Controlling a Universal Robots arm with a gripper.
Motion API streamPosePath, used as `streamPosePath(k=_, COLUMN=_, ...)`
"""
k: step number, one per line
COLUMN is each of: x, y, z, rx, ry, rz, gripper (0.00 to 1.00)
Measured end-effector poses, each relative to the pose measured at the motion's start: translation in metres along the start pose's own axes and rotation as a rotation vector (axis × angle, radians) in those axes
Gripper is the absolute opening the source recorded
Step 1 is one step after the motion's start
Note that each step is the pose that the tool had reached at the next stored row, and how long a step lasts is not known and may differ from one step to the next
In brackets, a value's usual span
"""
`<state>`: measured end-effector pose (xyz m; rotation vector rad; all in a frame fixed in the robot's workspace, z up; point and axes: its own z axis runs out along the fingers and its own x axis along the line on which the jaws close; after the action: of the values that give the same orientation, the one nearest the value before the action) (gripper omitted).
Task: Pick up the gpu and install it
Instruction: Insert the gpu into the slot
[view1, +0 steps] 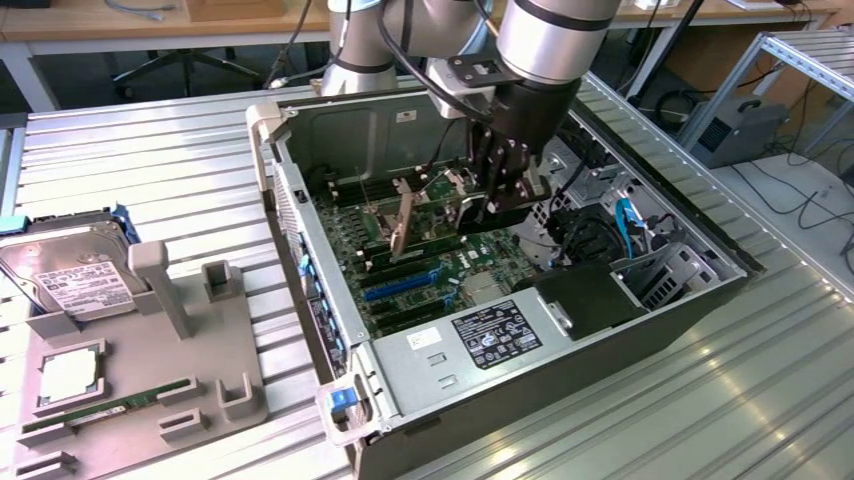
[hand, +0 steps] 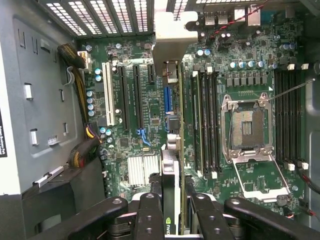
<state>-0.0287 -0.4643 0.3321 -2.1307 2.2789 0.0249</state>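
The gripper (hand: 175, 215) has its two dark fingers (hand: 150, 212) pressed against the faces of the gpu (hand: 170, 172), pinching the card on edge between them. In the exterior view the gripper (view1: 514, 190) hangs well down inside the open computer case (view1: 304, 215), with the gpu (view1: 487, 218) upright under it.

Seen from the wrist, the card runs edge-on along the motherboard (hand: 150, 107), between the long black expansion slots (hand: 136, 97) and the memory slots (hand: 206, 120). It lies just beside a short blue slot (hand: 167, 99), and its pale metal bracket (hand: 172, 37) reaches toward the vented rear wall of the case. The processor socket (hand: 247, 122) lies open and bare beyond the memory slots.

Judging the progress: the pick-up is done, since the card is off the bench and carried in the jaws. It has been brought into the case and looks roughly lined up with the slot row. Whether its lower edge has entered a slot I cannot tell. The grip has not been let go, so I take the seating to be unfinished.

Outside the case, at the exterior view's left, a hard drive (view1: 67, 272), a processor (view1: 67, 375) and a green memory stick (view1: 114, 408) lie on a grey parts holder (view1: 180, 330), well apart from the work.
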Motion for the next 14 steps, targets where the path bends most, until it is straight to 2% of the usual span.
streamPosePath(k=8, x=-0.0004, y=0.001, z=0.0011, rx=-0.0001, ry=0.0001, rz=0.0, gripper=0.27)
streamPosePath(k=14, x=0.0002, y=0.0064, z=0.0089, rx=0.0, ry=0.0001, rz=0.0, gripper=0.27)
